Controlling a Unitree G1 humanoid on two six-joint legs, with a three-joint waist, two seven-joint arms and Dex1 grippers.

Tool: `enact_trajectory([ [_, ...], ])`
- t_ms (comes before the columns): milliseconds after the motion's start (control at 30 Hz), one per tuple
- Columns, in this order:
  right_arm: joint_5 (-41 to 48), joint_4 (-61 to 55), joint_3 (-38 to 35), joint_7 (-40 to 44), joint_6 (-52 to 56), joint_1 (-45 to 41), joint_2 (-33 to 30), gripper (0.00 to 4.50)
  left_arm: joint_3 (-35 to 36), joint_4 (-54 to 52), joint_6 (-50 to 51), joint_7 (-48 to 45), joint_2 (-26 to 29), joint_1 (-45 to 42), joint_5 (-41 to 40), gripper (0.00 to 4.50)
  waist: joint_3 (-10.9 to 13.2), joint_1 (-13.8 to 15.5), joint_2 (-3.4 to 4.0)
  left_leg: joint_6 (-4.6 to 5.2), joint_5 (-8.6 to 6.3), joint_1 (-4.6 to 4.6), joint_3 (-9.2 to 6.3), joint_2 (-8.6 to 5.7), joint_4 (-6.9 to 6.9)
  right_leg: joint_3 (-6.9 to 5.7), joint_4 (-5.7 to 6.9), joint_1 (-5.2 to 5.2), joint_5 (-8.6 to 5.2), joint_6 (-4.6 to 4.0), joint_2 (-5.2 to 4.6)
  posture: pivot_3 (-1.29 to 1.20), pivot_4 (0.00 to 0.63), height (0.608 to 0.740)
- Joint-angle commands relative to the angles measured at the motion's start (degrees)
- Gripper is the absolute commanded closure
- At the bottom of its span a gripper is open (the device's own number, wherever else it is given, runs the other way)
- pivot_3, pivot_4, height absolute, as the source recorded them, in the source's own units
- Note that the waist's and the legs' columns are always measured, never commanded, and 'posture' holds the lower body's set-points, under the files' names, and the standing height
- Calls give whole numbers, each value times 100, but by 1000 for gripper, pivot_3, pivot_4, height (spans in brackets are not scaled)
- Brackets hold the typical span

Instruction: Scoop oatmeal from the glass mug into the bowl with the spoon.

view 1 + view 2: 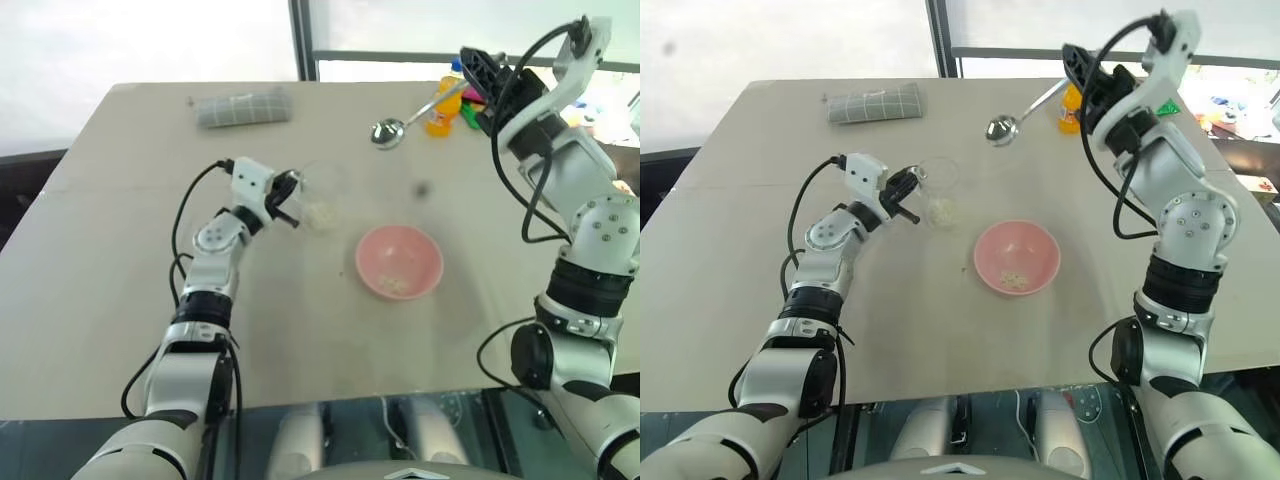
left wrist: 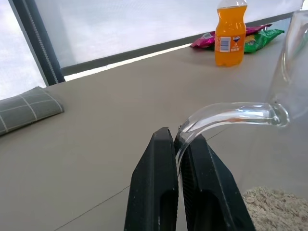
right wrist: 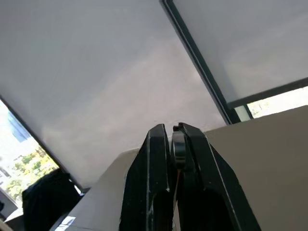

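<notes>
Oatmeal (image 1: 943, 211): pale flaky heap at the bottom of the glass mug (image 1: 939, 192), which stands on the table (image 1: 890, 330) just left of the bowl (image 1: 1016, 257). A second, smaller scatter of flakes lies inside the bowl. The mug's clear walls are hard to trace from the head camera; its rim reads only as a faint ring. In the left wrist view the mug body is cut off at the picture's edge, with only the curved handle and part of the wall showing.

Left gripper (image 2: 179, 139): fingers pinched tight on the mug's thin glass handle, close above the tabletop.

Right gripper (image 3: 172, 131): raised well above the table's far side, fingers clamped on the end of the spoon (image 1: 400, 121). The spoon's handle slopes down and left from the grip to the round head, which hangs in the air over the far part of the table. Whether the head carries any flakes cannot be made out. In the right wrist view only a dark sliver of the handle shows between the fingers.

Bowl: pink, round, near the table's middle, apart from both grippers.

Other items: folded grey checked cloth (image 1: 873, 103) at the far left of the table; orange drink bottle (image 2: 230, 32) at the far right, partly hidden behind the right arm from the head camera; snack packets (image 2: 260, 36) beside the bottle, their print unreadable.
</notes>
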Motion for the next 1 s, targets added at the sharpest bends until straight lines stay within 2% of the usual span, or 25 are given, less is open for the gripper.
enact_trajectory([
  [33,117,-195,314,252,90,-185,83,4500,-191,-266,96,106,17,-190,242,4486,0,-6,0,0,0,0,2,-1,1,1,-1,1,0,0,-1,0,150,740],
  [300,-859,202,1215,925,-159,-191,128,4500,-267,-370,47,24,51,-196,276,4486,0,-14,0,0,0,1,2,-1,2,2,2,0,0,0,-1,0,150,740],
  [533,-2137,499,2269,1488,-555,4,211,4500,-366,-588,28,-11,56,-164,356,4486,0,-19,0,0,0,0,1,-1,2,1,2,-1,0,0,0,0,150,740],
  [800,-3134,1016,2746,1760,-1118,46,593,4500,-440,-693,14,-27,30,-93,389,4486,0,-21,0,-25,15,-1,3,-1,3,1,1,-2,0,0,0,0,150,740],
  [1000,-3248,960,2806,1938,-1001,288,917,4500,-449,-711,13,-22,17,-82,384,4486,0,-25,0,-27,16,-1,2,0,3,0,2,-2,0,0,1,0,150,740],
])
